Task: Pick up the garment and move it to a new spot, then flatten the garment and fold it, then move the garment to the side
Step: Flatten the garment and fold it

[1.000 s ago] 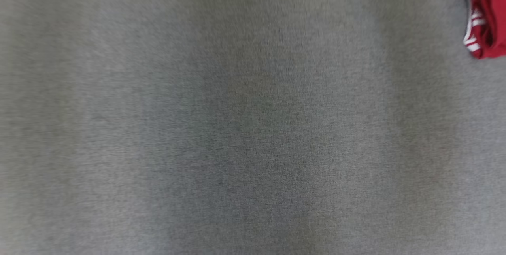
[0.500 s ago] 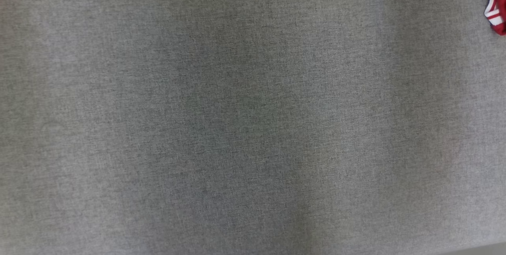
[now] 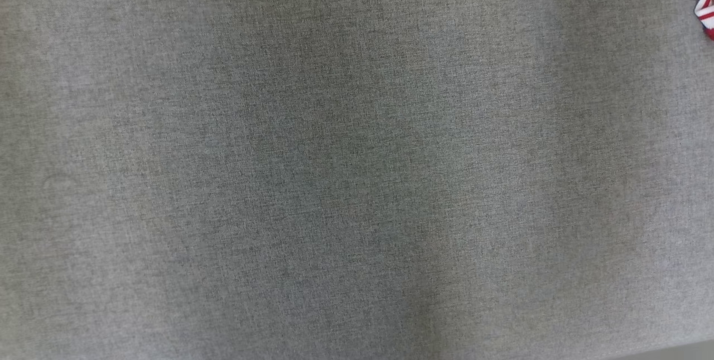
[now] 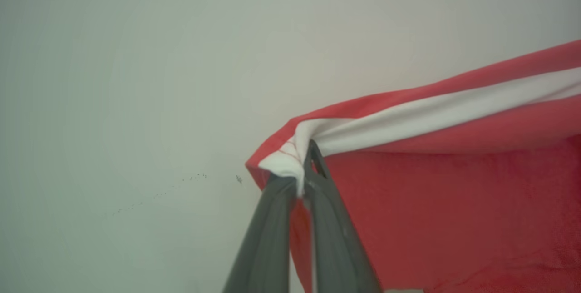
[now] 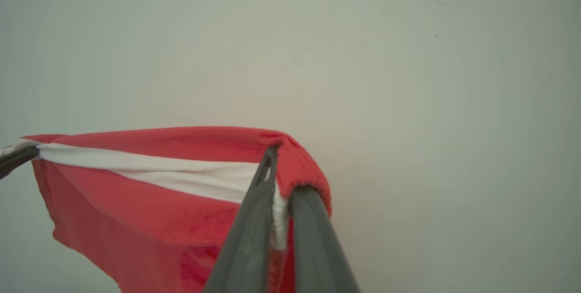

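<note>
Here, the near edge of the bench point(image 3: 334, 170) shows as a paler strip at the lower right of the head view, and its grey woven cover runs on toward the far side. At the far right, a small bit of the garment point(image 3: 707, 11), red with white stripes, comes in at the view's rim; it perhaps hangs clear of the bench, though that is hard to tell.

The left claw point(image 4: 297, 166) is pressed together on one corner of the garment, pinching its white band. The right claw point(image 5: 287, 172) pinches another corner, with white trim caught between its fingers. Between the two claws the striped top edge is drawn fairly taut, and red cloth hangs below it. Behind it lies a plain pale surface.
</note>
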Controlling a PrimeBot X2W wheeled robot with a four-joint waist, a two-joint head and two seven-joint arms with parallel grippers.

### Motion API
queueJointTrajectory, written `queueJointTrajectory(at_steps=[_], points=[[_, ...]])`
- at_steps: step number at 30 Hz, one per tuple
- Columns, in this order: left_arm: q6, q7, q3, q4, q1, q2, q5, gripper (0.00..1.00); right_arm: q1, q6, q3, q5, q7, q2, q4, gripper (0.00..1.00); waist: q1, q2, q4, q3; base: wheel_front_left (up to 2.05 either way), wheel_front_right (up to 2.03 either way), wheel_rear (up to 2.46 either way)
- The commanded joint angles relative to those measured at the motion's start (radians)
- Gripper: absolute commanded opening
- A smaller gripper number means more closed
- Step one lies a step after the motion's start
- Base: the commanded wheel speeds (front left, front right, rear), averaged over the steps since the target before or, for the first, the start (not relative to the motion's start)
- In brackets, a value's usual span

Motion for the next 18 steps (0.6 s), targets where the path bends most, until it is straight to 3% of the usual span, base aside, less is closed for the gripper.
queueJointTrajectory(at_steps=[1, 9, 18], points=[[0.003, -0.008, -0.004, 0.008, -0.013, 0.007, -0.011, 0.0, -0.015, -0.003, 0.006, 0.009, -0.009, -0.007, 0.005, 0.0, 0.0, -0.0002, 0.0, 0.001, 0.0, 0.0, 0.0], [0.003, -0.055, -0.049, 0.026, 0.011, 0.004, -0.062, 0.0, 0.009, -0.003, 0.073, 0.055, -0.034, -0.019, 0.01, 0.0, 0.0, -0.0002, 0.006, -0.011, 0.0, 0.0, 0.0], [0.003, -0.13, -0.061, -0.048, 0.188, 0.044, -0.166, 0.0, 0.173, -0.003, 0.203, 0.138, -0.052, -0.061, -0.098, 0.0, 0.0, -0.0002, 0.007, -0.071, 0.0, 0.0, 0.0]])
